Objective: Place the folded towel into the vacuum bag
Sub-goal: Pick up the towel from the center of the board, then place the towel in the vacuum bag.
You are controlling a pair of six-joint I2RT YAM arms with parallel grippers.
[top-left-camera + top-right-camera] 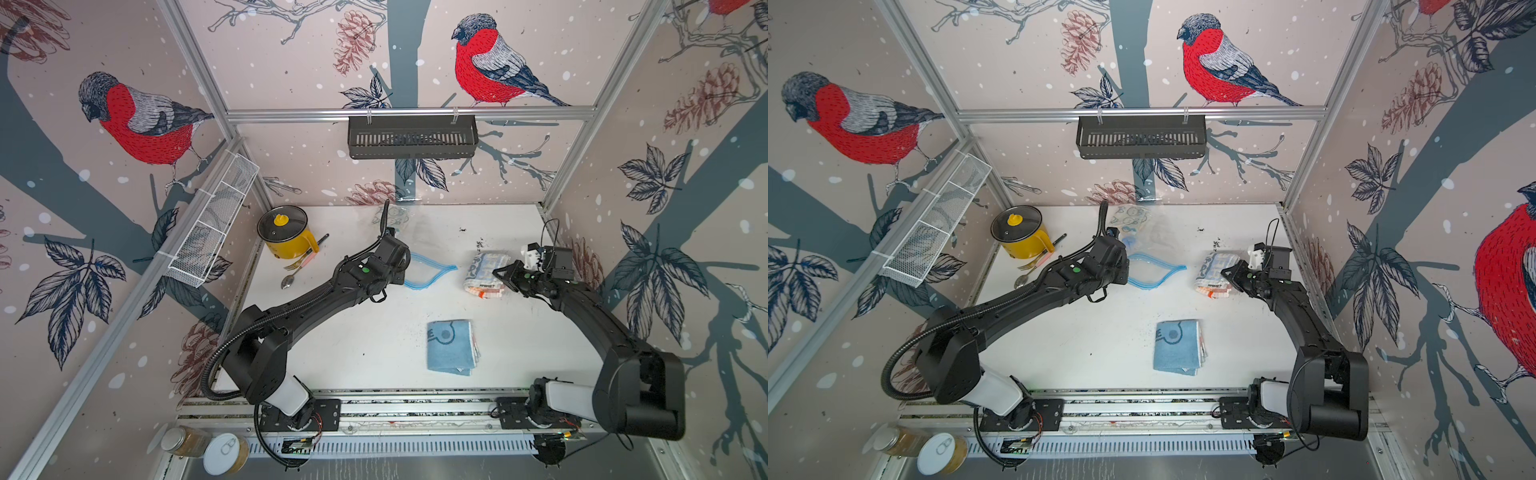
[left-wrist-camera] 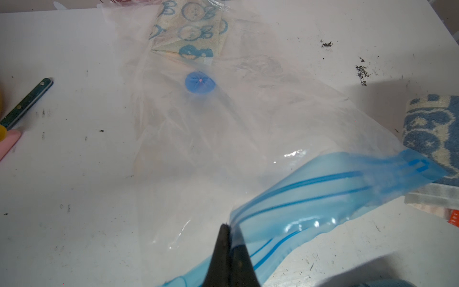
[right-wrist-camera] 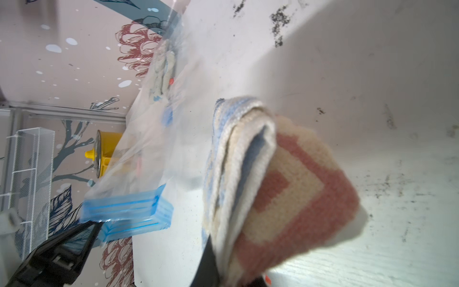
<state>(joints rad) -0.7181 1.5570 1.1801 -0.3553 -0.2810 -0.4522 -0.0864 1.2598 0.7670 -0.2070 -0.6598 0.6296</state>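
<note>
The vacuum bag (image 1: 401,226) (image 1: 1156,232) lies at the back middle of the white table, clear plastic with a round blue valve (image 2: 200,82). Its blue zip strip (image 1: 430,272) (image 2: 335,184) gapes in a loop towards the right. My left gripper (image 2: 229,227) (image 1: 404,268) is shut on the strip's upper lip and holds it off the table. The folded towel (image 1: 484,270) (image 1: 1214,270) (image 3: 285,179), cream with blue and red patterns, is just right of the bag's mouth. My right gripper (image 3: 228,268) (image 1: 498,274) is shut on its right edge. A patterned towel (image 2: 191,32) sits deep inside the bag.
A blue folded towel (image 1: 451,347) (image 1: 1179,347) lies front of centre. A yellow lidded pot (image 1: 286,235) with cutlery (image 1: 297,266) beside it stands back left. A white wire basket (image 1: 214,226) hangs on the left wall, a black shelf (image 1: 411,137) on the back wall.
</note>
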